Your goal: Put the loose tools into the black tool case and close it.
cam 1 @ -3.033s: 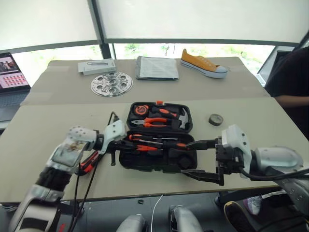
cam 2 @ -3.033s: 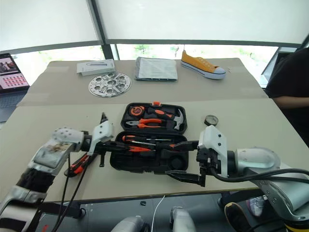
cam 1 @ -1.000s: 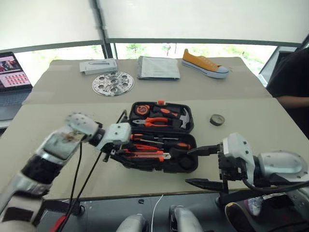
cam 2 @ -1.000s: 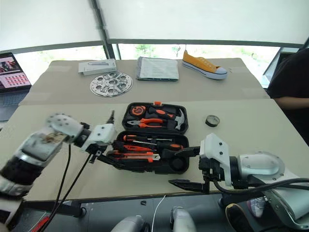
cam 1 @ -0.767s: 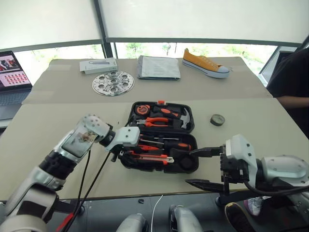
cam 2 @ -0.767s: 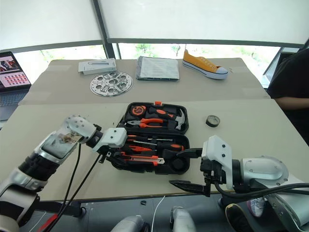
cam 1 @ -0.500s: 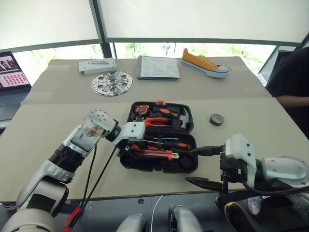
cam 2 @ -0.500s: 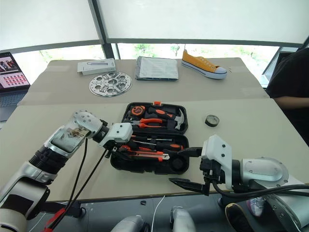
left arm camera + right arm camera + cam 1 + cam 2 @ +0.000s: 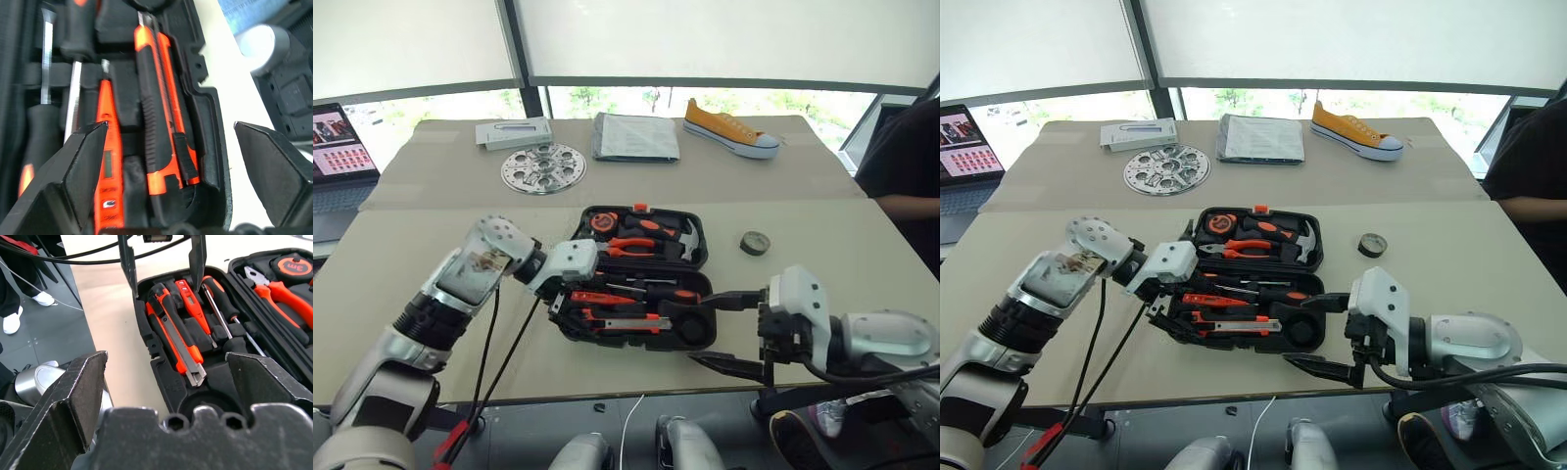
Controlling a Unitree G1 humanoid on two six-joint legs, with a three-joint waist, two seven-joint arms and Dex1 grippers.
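A: What is the biggest thing here?

B: One bench [image 9: 401, 255], pale and wide. On it lies one black tool case [image 9: 636, 269], hinged open and flat, just in front of the robot.

A: What sits in the case?

B: The far half holds one tape measure [image 9: 600, 222], one pair of orange-handled pliers [image 9: 634, 246] and one hammer [image 9: 677, 236]. The near half holds two orange-and-black screwdrivers [image 9: 641, 288] side by side, one orange tester screwdriver [image 9: 105, 161] next to them, and one orange-black utility knife [image 9: 626, 319] in the row nearest the robot. The round recess at the right end of the near half has nothing in it.

A: Anything of the set outside the case?

B: One small dark tape roll [image 9: 755, 242], on the bench to the right of the case, well apart from it.

A: And the claws?

B: Two. The left claw [image 9: 560, 300] hangs over the left end of the near half, fingers apart, holding nothing; the knife and tester lie between them in the left wrist view. The right claw [image 9: 724, 328] sits at the case's right front corner, fingers spread wide, one above the case edge and one over the bench top in front of the case, gripping nothing.

A: The far bench?

B: One laptop [image 9: 340, 157] at the left edge, one folded grey cloth [image 9: 634, 136], one yellow shoe [image 9: 728, 128], one perforated metal disc [image 9: 542, 167], one flat grey box [image 9: 513, 132]. A person's dark sleeve [image 9: 901, 147] shows at the right.
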